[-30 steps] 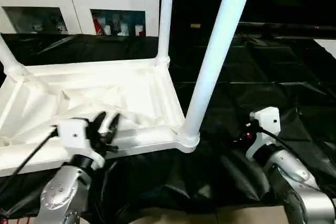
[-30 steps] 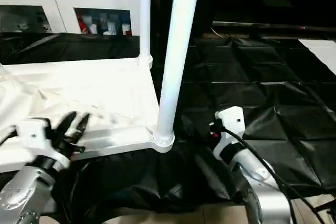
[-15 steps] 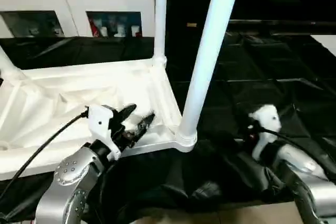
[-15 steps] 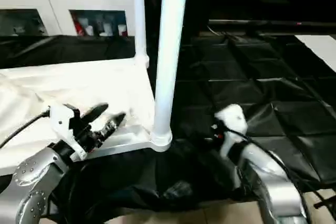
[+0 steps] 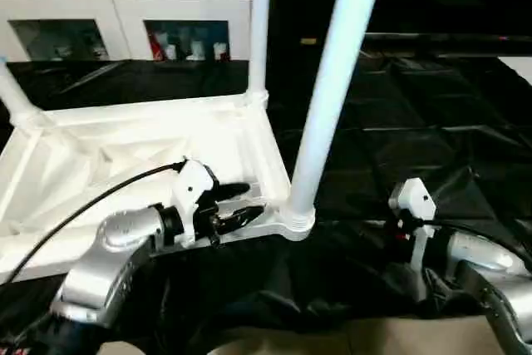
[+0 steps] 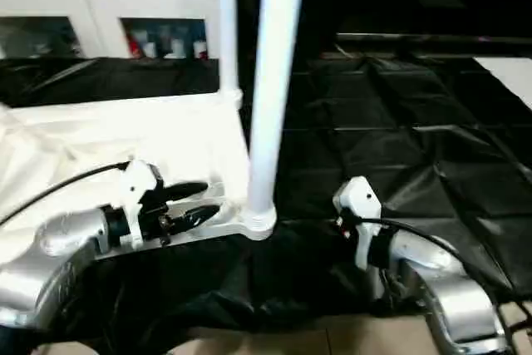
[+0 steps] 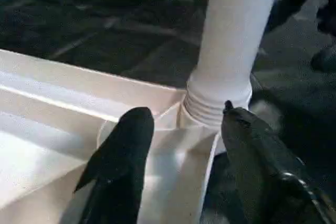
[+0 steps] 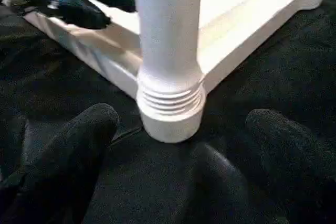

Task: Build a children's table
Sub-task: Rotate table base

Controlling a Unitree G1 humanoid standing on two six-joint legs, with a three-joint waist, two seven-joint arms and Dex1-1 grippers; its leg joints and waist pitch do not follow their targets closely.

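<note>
Left gripper (image 5: pixel 241 205) has swung in toward the near leg (image 5: pixel 328 97)

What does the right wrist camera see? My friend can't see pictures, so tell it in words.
A white table leg stands in the corner socket of the upside-down table top on black sheeting. The right gripper's open black fingers point toward it, without touching.

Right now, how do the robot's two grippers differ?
The left gripper reaches over the tabletop's rim, fingers partly open beside the near leg. The right gripper hangs low over the black cloth, fingers spread wide, touching nothing. Both point at that leg's threaded base, and neither holds anything.
</note>
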